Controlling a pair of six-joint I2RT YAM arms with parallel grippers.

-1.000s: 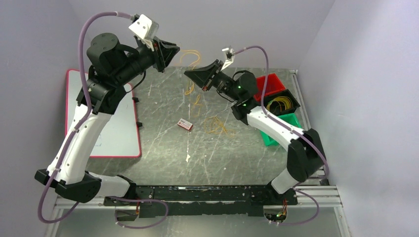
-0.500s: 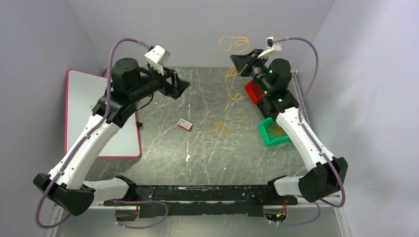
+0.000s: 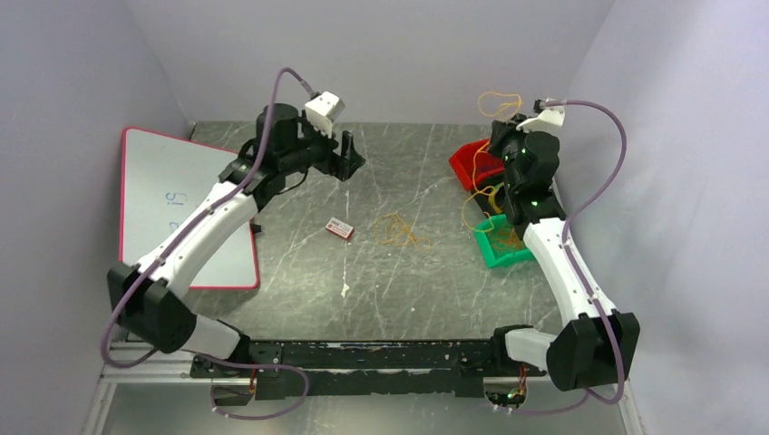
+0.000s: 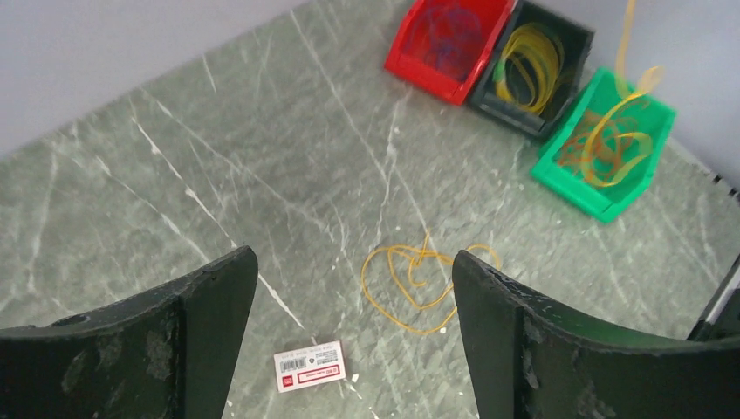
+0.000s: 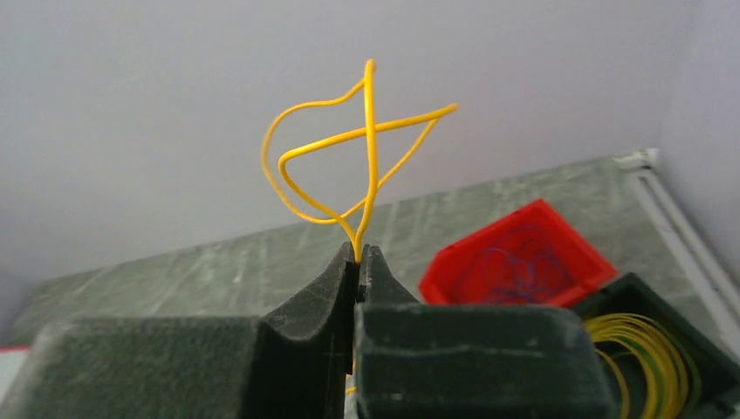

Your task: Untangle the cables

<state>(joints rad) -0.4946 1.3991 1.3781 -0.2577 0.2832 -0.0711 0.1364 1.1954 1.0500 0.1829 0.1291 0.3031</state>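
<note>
Up by the table's point(image 3: 408, 272) right edge, my right claw point(image 5: 359, 255) pinches an orange cable point(image 5: 371, 131) — left claw point(image 4: 351, 262) spread wide.

A thin yellow-orange wire point(image 5: 366, 148) is pinched between the closed fingertips of the right gripper point(image 5: 359, 257), high above the table. Above the pinch it curls into 2 crossing loops. Below, it hangs slack down to the green plastic bin point(image 4: 576, 194), where a bunch of thin orange wire point(image 4: 611, 144) sits in loose, tangled loops. A small tangle of thin orange wire point(image 4: 419, 279) lies flat on the grey marbled table point(image 4: 262, 175) in a few overlapping loops, well apart from the bins. A coil of thin yellow wire point(image 4: 528, 65) rests in the black plastic bin point(image 4: 515, 118). Faint thin blue wire point(image 4: 449, 30) lies coiled in the red plastic bin point(image 4: 428, 78).
</note>
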